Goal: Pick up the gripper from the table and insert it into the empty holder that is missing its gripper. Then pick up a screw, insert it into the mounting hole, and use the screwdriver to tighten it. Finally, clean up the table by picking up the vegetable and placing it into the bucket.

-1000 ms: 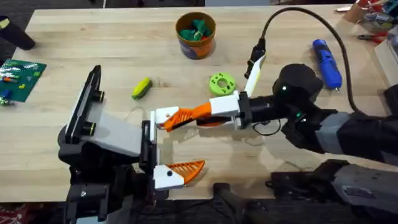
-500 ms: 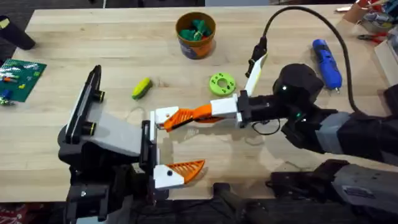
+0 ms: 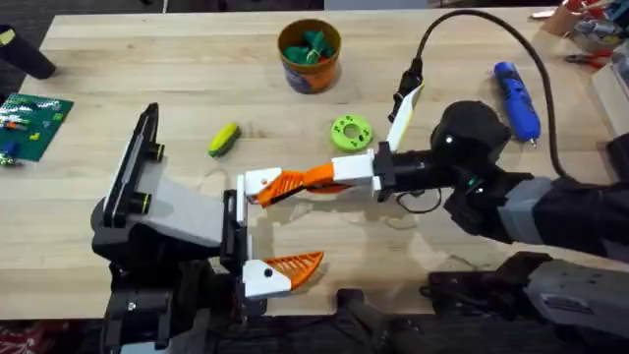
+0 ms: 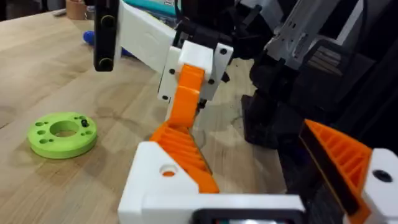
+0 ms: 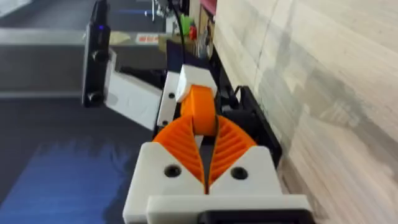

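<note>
The gripper [image 3: 263, 184], a white block with an orange wedge, is clamped in my right gripper [image 3: 297, 183], which is shut on the wedge. Its white base touches the upper end of the holder [image 3: 232, 228], the black crossbar on my grey-white left arm. In the right wrist view my ribbed pads [image 5: 186, 144] squeeze the gripper [image 5: 199, 109]. In the left wrist view its base [image 4: 163, 186] sits close in front. My left gripper [image 3: 295, 228] stands open, with the matching orange finger [image 3: 283, 271] at the crossbar's lower end. The yellow-green vegetable [image 3: 224, 140], the bucket [image 3: 310, 57] and the blue screwdriver [image 3: 517, 98] lie apart.
A lime-green flat ring [image 3: 350, 132] lies just beyond my right gripper, with a small dark piece on it [image 4: 84, 123]. A green circuit board [image 3: 34, 123] sits at the table's left edge. Clutter lines the far right corner. A black cable [image 3: 472, 25] arcs over the right arm.
</note>
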